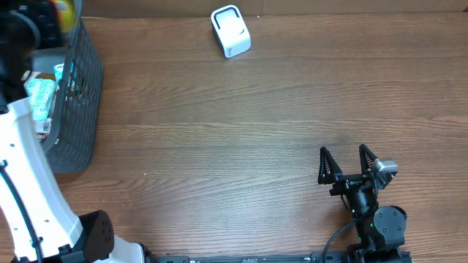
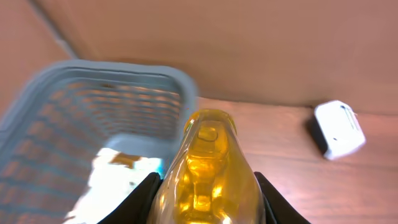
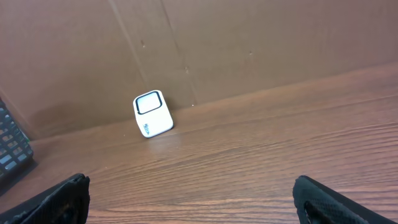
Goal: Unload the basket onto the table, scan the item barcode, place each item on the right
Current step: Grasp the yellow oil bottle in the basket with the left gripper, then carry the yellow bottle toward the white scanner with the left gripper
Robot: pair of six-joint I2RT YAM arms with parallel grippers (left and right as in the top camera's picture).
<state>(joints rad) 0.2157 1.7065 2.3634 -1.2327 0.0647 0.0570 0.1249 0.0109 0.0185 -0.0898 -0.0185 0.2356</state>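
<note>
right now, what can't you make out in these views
Barcode on the yellow bottle: left wrist view shows only its blurred top, lower part cut off by the frame edge.
Basket contents: overhead, partly hidden by the left arm.
Scanner markings: too small, right wrist view.

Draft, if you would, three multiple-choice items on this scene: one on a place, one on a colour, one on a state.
1. Where is the white scanner? A. by the far wall B. beside the right arm C. in a gripper
2. What colour is the bottle in the left gripper? A. green B. amber yellow C. white
3. How is the right gripper? A. shut on the scanner B. shut, empty C. open, empty
1 A: it stands near the wall. 2 B: it looks golden. 3 C: its jaws stand spread, nothing between.
</note>
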